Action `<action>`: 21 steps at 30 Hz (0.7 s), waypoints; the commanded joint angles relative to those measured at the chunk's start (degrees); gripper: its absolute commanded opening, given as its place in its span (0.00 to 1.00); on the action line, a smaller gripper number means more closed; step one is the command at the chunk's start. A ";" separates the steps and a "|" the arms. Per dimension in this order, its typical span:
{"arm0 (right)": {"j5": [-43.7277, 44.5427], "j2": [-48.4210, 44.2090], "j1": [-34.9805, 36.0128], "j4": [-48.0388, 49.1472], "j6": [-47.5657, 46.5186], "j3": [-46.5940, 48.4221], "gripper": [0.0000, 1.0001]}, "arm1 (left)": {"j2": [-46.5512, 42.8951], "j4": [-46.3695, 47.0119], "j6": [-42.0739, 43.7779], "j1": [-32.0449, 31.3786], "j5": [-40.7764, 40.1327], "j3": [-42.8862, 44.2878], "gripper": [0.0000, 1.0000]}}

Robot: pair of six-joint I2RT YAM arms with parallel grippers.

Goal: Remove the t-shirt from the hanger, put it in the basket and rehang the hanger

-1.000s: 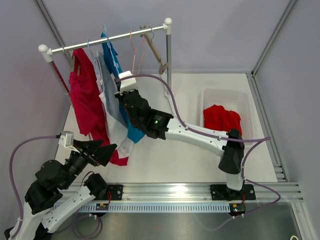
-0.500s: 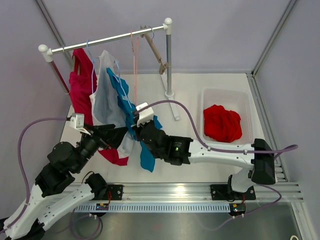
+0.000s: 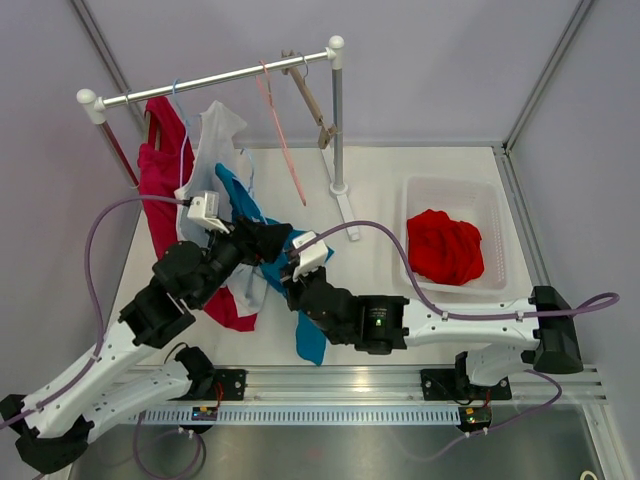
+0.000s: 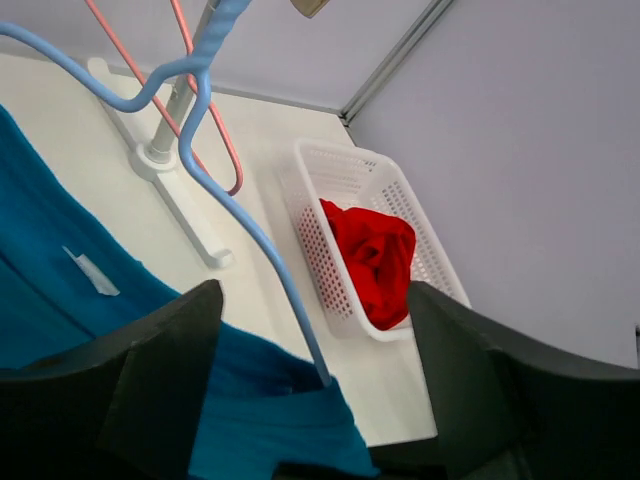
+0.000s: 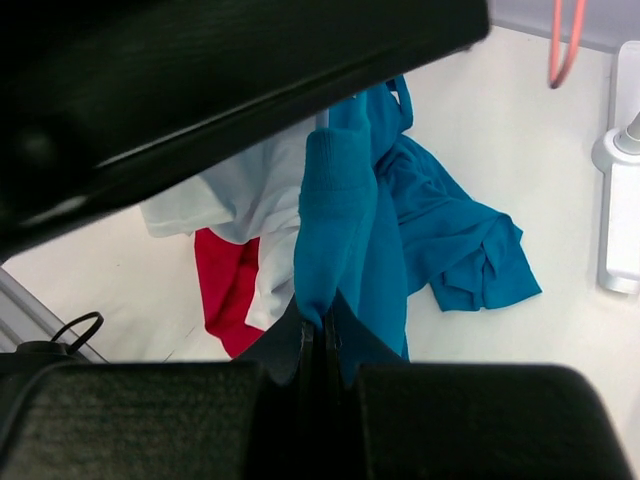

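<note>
Teal t-shirt (image 5: 340,220), dragged nearer, hangs pinched in right end effector (image 5: 322,335); left end effector (image 4: 315,372) gapes wide.

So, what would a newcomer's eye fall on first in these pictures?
The bright teal fabric t-shirt stands out first, in the middle of the scene, with the right gripper shut on a fold of it. Just beside it, the left gripper is open, with the light blue plastic hanger between its fingers. At the right, a white plastic mesh basket holds a crumpled red cloth.
</note>
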 commanded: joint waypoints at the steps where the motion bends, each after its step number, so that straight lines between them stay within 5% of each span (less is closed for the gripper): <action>1: 3.37 -2.81 1.52 4.21 2.05 -0.34 0.00 | 0.72 7.98 -1.03 0.18 -1.08 2.16 0.71; 4: 3.64 -3.69 2.05 4.65 2.14 -0.96 0.00 | 0.46 9.05 -1.56 0.09 -1.08 1.37 0.54; 9: 4.08 -4.13 2.76 2.72 3.54 -0.96 0.00 | -2.00 9.13 -2.35 0.18 -0.91 0.67 0.01; 11: 3.73 -4.91 3.37 1.66 4.16 -0.87 0.09 | -2.70 9.22 -2.53 0.18 -0.64 0.49 0.00; 13: 1.28 -5.44 3.99 1.23 4.16 -1.05 0.33 | -3.58 9.22 -2.61 0.18 -0.03 0.75 0.00; 14: 0.13 -5.97 4.07 0.70 4.94 -1.13 0.57 | -3.67 9.14 -2.70 0.18 0.24 0.93 0.00; 17: -2.68 -7.98 4.16 -0.09 6.79 -3.06 0.84 | -4.73 9.13 -3.23 0.18 1.20 1.63 0.00; 21: -7.42 -10.37 4.16 -2.36 8.29 -7.10 0.88 | -5.61 9.13 -4.02 0.18 3.22 2.95 0.00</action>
